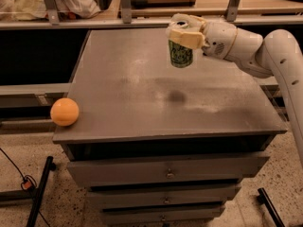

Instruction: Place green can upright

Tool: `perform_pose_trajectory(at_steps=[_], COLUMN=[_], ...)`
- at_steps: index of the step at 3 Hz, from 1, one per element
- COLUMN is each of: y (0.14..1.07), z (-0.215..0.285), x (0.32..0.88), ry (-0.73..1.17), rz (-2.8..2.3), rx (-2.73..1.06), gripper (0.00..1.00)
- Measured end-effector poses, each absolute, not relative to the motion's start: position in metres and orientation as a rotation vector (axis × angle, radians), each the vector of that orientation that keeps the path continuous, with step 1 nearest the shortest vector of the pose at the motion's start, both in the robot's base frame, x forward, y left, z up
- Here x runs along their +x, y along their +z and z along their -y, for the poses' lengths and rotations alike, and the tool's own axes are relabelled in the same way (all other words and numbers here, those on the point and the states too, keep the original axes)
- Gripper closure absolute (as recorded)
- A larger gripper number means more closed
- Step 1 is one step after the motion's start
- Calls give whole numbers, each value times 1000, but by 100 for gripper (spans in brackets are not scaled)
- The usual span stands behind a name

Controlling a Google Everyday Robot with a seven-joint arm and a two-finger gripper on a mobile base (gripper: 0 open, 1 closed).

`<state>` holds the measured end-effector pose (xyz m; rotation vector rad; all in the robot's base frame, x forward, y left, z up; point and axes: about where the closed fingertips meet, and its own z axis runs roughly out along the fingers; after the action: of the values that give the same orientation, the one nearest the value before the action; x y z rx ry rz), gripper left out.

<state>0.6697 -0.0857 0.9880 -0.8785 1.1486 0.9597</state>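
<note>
The green can (pixel 181 54) is dark green with pale print and hangs upright in the air above the back middle of the grey cabinet top (pixel 142 103). My gripper (pixel 183 32) comes in from the right on a white arm and is shut on the can's upper part. The can's bottom is clear of the surface; its shadow lies on the top below it. The can's top end is partly hidden by the fingers (pixel 182 36).
An orange ball (pixel 65 111) rests at the front left corner of the cabinet top. Drawers (pixel 166 173) face the front below. A shelf rail (pixel 94 21) with posts and a pale bundle (pixel 52 1) runs behind the cabinet.
</note>
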Motion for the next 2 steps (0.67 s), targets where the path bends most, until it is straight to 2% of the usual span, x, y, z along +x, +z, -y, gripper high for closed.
perform_pose_trajectory(at_steps=[2], y=[958], z=[95], x=[665], ry=[912], rz=[-1195], rx=[-943], gripper=[100])
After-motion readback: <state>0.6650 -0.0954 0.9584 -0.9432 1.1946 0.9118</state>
